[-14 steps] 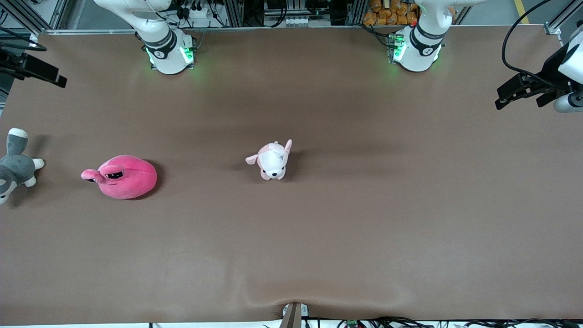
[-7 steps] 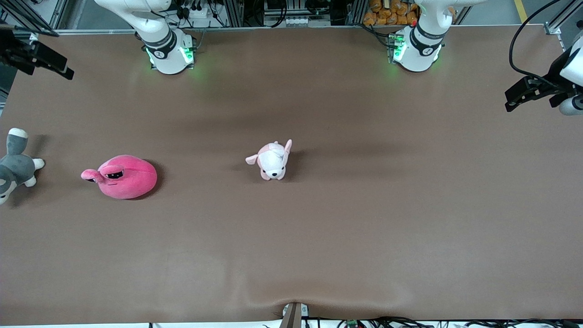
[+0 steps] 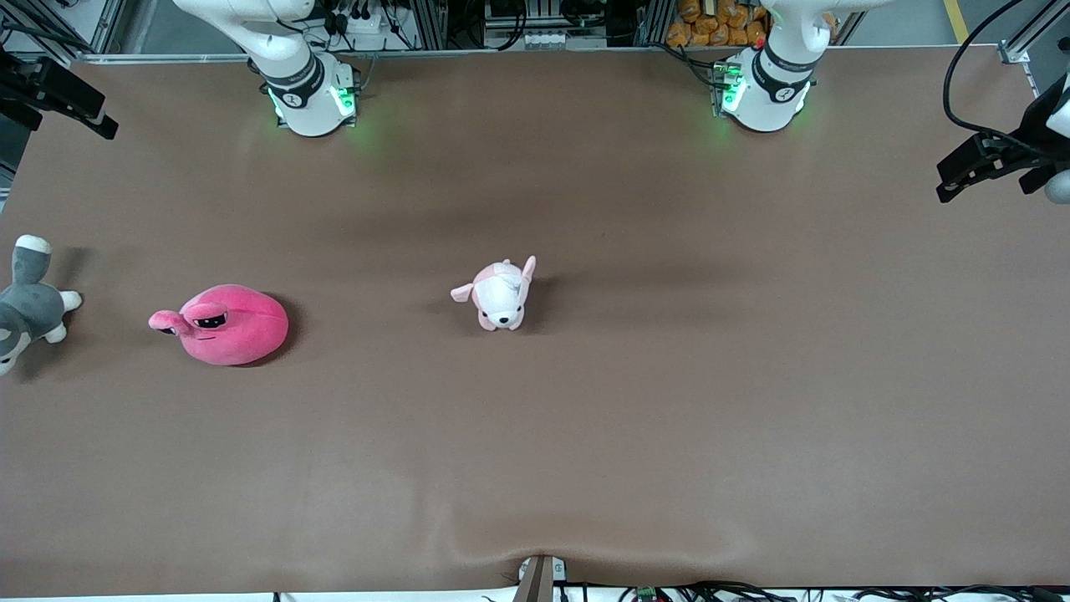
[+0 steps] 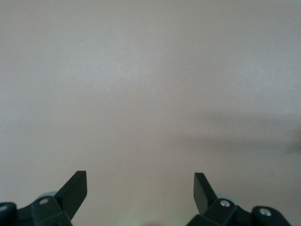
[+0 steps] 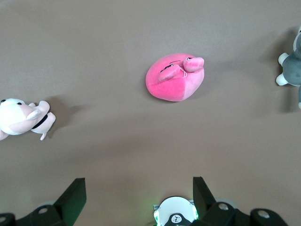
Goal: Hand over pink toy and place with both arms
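While the pink plush toy [image 3: 221, 324] lies on the brown table [image 3: 669, 401], toward the right arm's end from the pale pink puppy [image 3: 499, 294] and beside the grey plush [image 3: 25, 305], both arms hang high at the table's ends. The right gripper [image 5: 139, 195] and left gripper [image 4: 140, 190] are spread, holding nothing. This fits either pre-pickup or post-placement; any grasp should close across the toy's rounded body.

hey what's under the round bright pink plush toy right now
The round bright pink plush toy rests directly on the brown table; the patch it covers is hidden. No gripper touches it.
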